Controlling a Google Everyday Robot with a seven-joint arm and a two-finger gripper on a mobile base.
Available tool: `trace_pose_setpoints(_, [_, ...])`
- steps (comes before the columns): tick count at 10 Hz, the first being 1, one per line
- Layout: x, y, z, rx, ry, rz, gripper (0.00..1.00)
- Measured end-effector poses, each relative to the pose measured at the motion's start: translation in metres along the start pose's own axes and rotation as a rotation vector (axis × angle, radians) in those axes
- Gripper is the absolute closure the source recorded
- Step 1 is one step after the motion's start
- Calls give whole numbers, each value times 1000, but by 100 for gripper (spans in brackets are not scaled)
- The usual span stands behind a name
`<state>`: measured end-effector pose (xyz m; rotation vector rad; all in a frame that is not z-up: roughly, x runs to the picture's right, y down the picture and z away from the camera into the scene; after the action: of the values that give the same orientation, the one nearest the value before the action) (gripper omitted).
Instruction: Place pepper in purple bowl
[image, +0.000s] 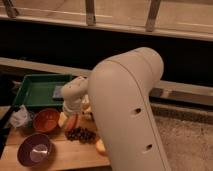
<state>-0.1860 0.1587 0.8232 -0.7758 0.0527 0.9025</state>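
Camera view shows your gripper (70, 118) low over the wooden table (60, 156), between the orange bowl (46, 120) and the grapes (81, 134). Its grasp cannot be told. The purple bowl (35, 149) sits front left, apart from it. The pepper cannot be picked out.
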Motion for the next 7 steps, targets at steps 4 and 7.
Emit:
trace_pose_setpoints(4, [0, 0, 6, 3, 0, -6, 20])
trace_pose_setpoints(7, [-1, -1, 12, -3, 3, -3, 20])
